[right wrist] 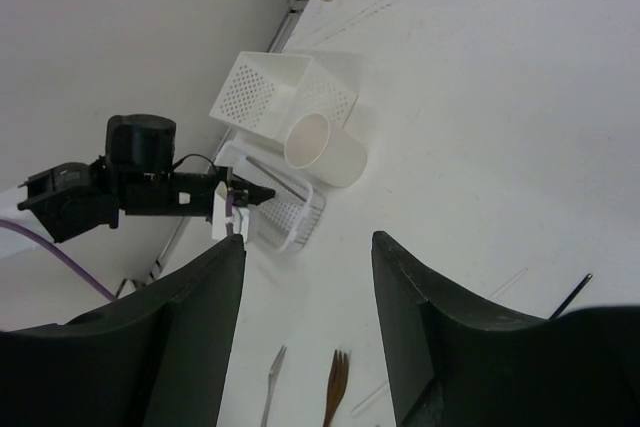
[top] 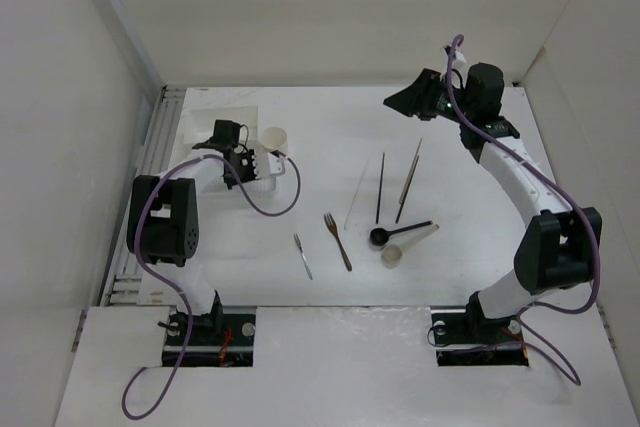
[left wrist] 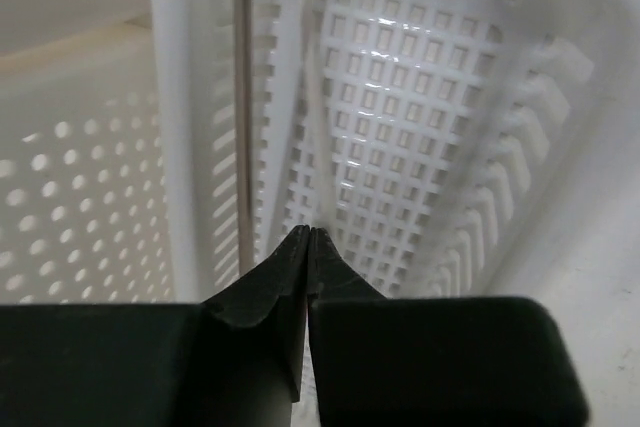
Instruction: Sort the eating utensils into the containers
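Chopsticks (top: pixel 381 187), forks (top: pixel 337 241) and spoons (top: pixel 400 233) are spread across the tabletop (top: pixel 250 267). One metallic chopstick (left wrist: pixel 243 97) is laid in the slotted tray (left wrist: pixel 420 97), just beside the shut, empty jaws of the left gripper (left wrist: pixel 307 232). The right gripper (right wrist: pixel 309 240) is held part-open and raised, probably to leave room.

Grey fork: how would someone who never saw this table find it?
Start at the white table, at the utensils lying loose in its middle. The grey fork is the leftmost of them, just left of the brown fork. It is shorter, thinner and silvery grey, while its neighbour is longer and brown.
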Robot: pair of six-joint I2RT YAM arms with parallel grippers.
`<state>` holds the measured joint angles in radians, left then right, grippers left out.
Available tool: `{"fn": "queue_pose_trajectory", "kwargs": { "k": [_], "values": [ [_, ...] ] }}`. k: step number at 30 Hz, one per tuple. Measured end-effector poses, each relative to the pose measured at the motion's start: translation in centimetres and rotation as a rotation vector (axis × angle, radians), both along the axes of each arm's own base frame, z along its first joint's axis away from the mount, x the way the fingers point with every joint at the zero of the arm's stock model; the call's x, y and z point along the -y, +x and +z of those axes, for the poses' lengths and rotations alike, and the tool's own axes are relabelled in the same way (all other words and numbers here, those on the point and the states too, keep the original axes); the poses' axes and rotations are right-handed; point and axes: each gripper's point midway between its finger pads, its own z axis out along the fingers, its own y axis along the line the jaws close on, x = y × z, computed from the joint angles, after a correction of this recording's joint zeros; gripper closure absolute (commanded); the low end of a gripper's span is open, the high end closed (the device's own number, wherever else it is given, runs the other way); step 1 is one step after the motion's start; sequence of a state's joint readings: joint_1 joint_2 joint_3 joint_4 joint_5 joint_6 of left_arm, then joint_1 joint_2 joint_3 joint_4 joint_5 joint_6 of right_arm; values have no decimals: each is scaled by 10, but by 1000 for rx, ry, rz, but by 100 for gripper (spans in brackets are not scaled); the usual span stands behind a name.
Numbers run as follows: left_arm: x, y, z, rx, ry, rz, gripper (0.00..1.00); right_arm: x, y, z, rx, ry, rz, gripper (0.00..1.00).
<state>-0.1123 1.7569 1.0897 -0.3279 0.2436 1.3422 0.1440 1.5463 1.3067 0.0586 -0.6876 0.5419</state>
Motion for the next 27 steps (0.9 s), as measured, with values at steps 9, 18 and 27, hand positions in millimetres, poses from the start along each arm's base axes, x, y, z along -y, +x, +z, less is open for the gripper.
{"fn": "queue_pose_trajectory", "kwargs": {
  "k": [9, 18, 27],
  "values": [
    [2, 16, 12, 53, -53, 56, 74, 1, 0, -2, -4, -3, -1, 41],
    [2, 21, 15, 64, -76, 83, 72, 2, -6, 1, 2, -3, -1, 41],
    [4, 29, 22, 101, -84, 94, 72, 2, -10, 7, 16, -3, -1, 41]
  ]
}}
